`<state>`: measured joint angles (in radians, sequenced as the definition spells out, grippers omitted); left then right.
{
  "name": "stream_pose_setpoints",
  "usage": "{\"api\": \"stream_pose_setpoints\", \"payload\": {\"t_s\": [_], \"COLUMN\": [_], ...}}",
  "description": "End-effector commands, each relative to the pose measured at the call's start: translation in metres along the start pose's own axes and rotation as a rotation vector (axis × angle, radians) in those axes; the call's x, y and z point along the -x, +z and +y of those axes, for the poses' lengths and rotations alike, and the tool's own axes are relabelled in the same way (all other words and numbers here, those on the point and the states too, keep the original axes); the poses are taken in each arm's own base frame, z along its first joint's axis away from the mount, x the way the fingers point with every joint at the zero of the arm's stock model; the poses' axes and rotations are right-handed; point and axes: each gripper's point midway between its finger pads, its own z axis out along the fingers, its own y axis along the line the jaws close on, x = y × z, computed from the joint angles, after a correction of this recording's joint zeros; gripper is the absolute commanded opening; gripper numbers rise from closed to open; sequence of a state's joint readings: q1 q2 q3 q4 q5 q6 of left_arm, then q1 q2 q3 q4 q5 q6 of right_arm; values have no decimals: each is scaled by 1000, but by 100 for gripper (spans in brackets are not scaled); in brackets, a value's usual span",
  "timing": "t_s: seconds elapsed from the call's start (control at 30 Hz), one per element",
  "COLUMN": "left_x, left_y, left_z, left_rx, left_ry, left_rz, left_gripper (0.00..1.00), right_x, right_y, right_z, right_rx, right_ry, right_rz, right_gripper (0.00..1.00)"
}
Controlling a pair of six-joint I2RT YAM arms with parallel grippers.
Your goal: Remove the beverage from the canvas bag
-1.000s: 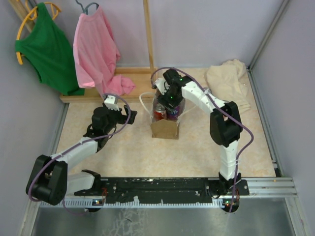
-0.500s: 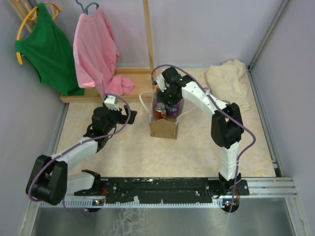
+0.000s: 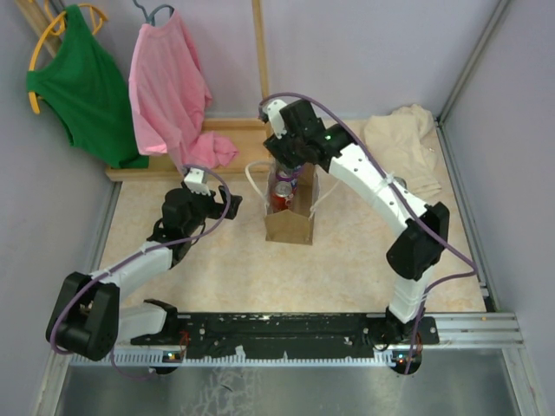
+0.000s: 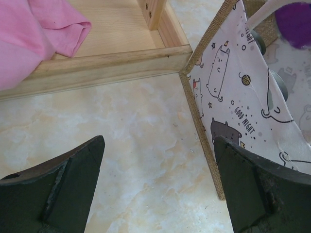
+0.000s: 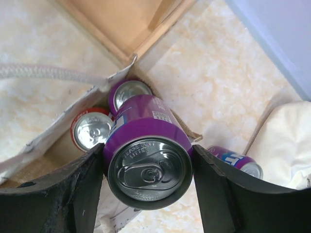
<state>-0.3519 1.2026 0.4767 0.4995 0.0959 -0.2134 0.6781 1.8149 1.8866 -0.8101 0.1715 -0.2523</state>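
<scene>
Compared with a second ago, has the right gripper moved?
Yes. The right gripper, shut on the purple can, has risen almost straight up, lifting it out of the canvas bag.

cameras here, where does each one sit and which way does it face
top external: above and behind the bases, looking down at the table; both arms show.
left wrist: facing the side of the canvas bag; open left gripper shows.
right wrist: above the bag, looking down; right gripper clamps the purple can.
All share the bag.
</scene>
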Motion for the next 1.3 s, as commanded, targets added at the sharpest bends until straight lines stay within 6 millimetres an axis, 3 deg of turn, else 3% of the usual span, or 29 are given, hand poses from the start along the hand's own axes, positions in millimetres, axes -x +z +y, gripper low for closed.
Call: {"api": "stream_pose_setpoints", "payload": {"t_s": [0.0,0.17,0.3,0.37,0.57,0.73,0.97,1.27], "left_x": [18,18,17,16,16,15,18,15], "left_y": [4,4,3,3,3,1,-2,1], "left_z": [-10,-9,-9,-10,-11,-13,-13,-12], "left_rx": [-36,-34,-34,-37,-46,-54,-48,-46], "left_ry": [-3,-1,-3,-6,-12,-17,-14,-12], "left_rz": [-48,-50,-51,-50,-50,-50,-61,-49], "left_gripper": [100,100,100,100,100,100,100,100], "right_x": [71,83,86,86,65,22,-47,-106], "right_y": [-69,-93,-113,-144,-182,-193,-180,-123], "right_z": [-47,-66,-94,-113,-154,-188,-204,-162], "right_rx": [-173,-257,-410,-513,-748,-818,-770,-621], "right_ry": [110,146,188,223,296,433,607,636], "right_rz": [-263,-311,-347,-400,-417,-356,-271,-131], "right_gripper": [0,0,0,0,0,0,0,0]}}
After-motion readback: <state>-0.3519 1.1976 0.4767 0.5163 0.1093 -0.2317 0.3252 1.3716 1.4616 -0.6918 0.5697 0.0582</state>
